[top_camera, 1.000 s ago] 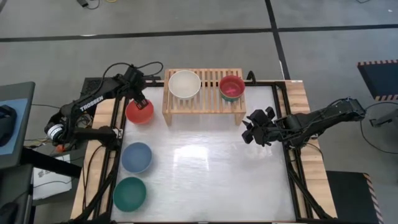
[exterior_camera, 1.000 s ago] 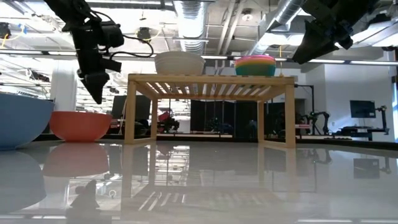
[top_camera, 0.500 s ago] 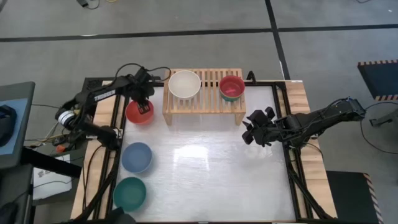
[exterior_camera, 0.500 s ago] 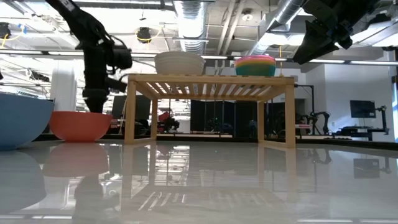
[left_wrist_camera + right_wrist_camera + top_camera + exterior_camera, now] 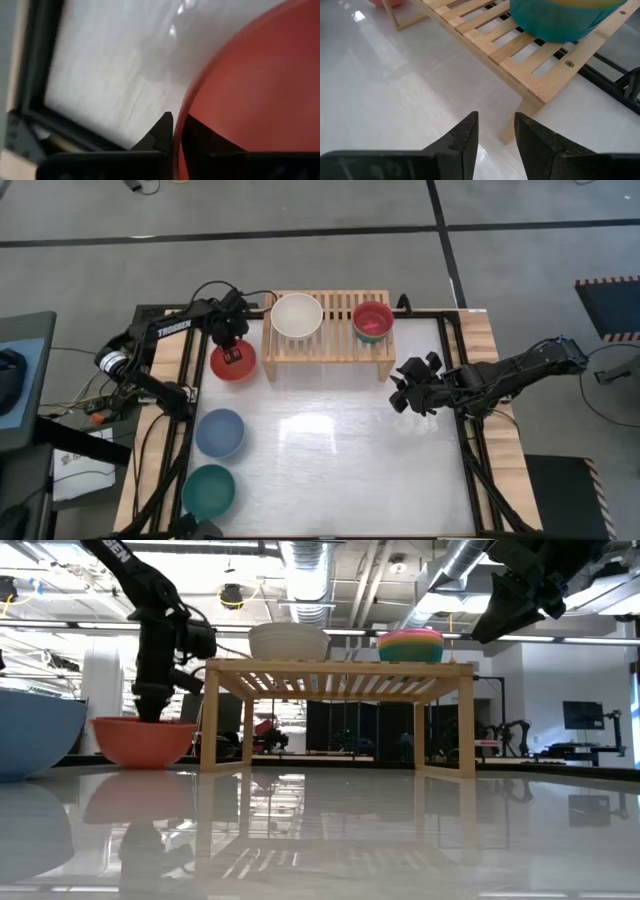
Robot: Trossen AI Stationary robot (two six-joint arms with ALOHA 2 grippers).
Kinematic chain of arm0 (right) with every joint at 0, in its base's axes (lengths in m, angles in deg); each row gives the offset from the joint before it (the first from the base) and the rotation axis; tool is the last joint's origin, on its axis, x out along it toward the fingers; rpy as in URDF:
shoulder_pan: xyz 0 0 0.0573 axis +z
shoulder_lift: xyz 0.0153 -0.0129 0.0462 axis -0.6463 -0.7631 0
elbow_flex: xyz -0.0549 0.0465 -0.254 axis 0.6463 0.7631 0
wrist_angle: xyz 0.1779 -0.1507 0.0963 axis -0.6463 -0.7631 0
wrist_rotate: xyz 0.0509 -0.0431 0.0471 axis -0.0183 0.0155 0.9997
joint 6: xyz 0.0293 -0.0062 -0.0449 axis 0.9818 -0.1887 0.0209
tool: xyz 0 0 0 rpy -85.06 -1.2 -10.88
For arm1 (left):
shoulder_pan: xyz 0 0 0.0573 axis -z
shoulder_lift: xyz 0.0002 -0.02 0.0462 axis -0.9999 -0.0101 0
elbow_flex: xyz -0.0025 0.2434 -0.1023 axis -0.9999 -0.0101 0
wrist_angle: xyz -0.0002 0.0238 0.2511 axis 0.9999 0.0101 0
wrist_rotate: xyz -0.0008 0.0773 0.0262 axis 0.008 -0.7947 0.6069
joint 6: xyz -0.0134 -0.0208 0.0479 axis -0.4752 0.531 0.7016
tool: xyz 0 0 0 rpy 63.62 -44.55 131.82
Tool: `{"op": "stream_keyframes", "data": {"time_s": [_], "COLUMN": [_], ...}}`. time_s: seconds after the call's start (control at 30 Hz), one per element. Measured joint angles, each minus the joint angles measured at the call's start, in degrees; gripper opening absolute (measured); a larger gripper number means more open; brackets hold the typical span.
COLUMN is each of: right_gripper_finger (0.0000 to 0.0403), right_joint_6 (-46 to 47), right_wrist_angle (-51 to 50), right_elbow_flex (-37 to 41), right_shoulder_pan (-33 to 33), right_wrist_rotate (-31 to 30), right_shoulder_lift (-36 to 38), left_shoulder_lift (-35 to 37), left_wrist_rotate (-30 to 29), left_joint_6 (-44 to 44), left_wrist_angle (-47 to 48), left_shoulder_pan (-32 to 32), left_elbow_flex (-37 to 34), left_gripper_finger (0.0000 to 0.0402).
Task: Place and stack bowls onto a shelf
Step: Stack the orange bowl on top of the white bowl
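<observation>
Beside the shelf (image 5: 326, 335), left gripper (image 5: 235, 356) pinches red bowl (image 5: 226, 367).

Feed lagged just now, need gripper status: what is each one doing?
Left gripper: shut on the red bowl rim, beside the shelf.
Right gripper: open, holding nothing, above the table.

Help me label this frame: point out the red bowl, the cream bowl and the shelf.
red bowl (image 5: 233, 364): high view, on its inside, beside the left gripper (image 5: 236, 357).
cream bowl (image 5: 297, 316): high view, middle of its inside.
shelf (image 5: 340, 346): high view, on a bare slat of its front edge.
</observation>
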State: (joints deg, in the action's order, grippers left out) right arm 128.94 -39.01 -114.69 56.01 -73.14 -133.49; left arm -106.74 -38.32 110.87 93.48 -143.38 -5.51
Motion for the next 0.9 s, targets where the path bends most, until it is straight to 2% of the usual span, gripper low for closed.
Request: {"op": "stream_keyframes", "data": {"time_s": [0.3,0.47,0.67,0.73,0.9], "right_gripper_finger": [0.0140,0.0137,0.0137,0.0137,0.0137], "right_joint_6": [0.0,0.1,0.4,0.4,0.4], "right_wrist_angle": [0.0,0.0,0.1,0.1,0.9], "right_elbow_flex": [0.0,0.0,0.0,0.0,0.0], "right_shoulder_pan": [0.0,0.0,0.0,0.0,-0.1], "right_wrist_rotate": [0.2,0.2,0.2,0.2,0.2], "right_shoulder_lift": [0.0,0.0,0.0,0.0,0.0], "left_shoulder_lift": [7.3,13.6,22.5,25.8,31.2], "left_wrist_rotate": [-2.6,-8.5,-8.4,-6.7,4.4], "left_joint_6": [-8.4,-15.5,-18.1,-18.7,-22.9], "left_wrist_angle": [6.0,6.1,3.5,-0.4,-14.8], "left_shoulder_pan": [0.2,0.2,0.2,0.2,0.3], "left_elbow_flex": [4.6,6.6,9.9,10.7,10.7], "left_gripper_finger": [0.0000,0.0000,0.0000,0.0000,0.0000]}}
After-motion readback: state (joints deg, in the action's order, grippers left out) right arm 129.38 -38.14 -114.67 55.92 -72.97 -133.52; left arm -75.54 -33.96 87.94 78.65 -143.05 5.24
